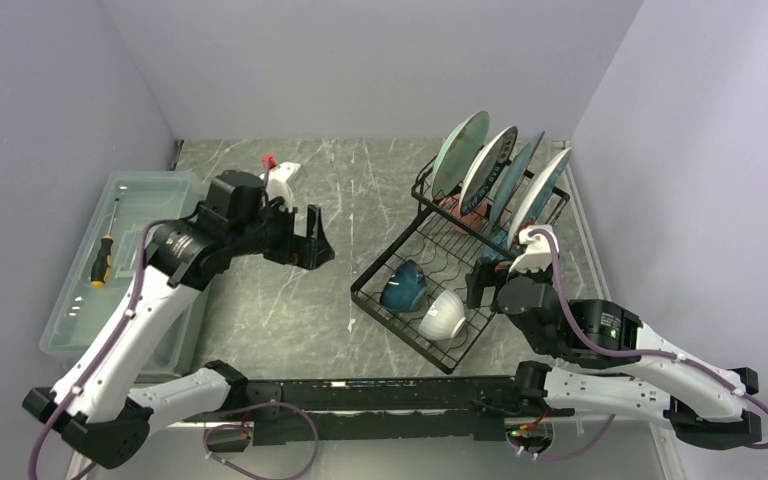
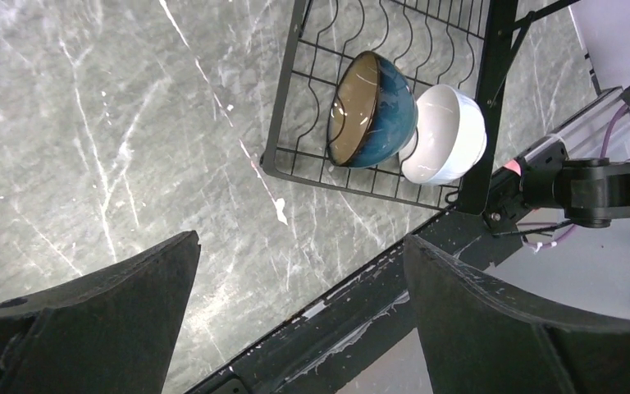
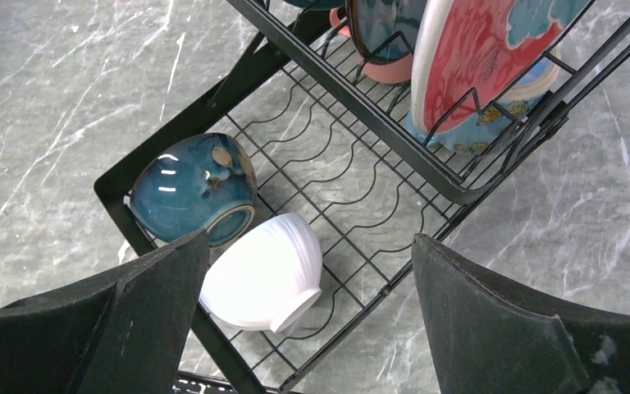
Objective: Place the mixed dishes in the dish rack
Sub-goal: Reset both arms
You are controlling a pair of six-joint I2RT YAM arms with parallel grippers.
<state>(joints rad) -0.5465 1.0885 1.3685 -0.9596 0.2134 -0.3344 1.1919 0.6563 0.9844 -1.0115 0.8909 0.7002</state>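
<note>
The black wire dish rack (image 1: 390, 322) stands right of centre. Several plates (image 1: 488, 165) stand upright in its rear slots, among them a red plate (image 3: 476, 57). Two bowls lie on their sides on its front tier: a bowl blue outside and brown inside (image 2: 373, 111) (image 1: 403, 285) and a white bowl (image 3: 267, 275) (image 1: 442, 315). My right gripper (image 3: 308, 238) hangs open high above the rack, right of the bowls, holding nothing. My left gripper (image 2: 301, 246) (image 1: 310, 240) is open and empty over bare table, left of the rack (image 2: 283, 82).
A clear plastic box (image 1: 70, 310) with a screwdriver (image 1: 103, 260) sits at the left edge. A small white and red part sits on my left wrist. Walls close in on three sides. The black base rail (image 1: 380, 395) runs along the near edge.
</note>
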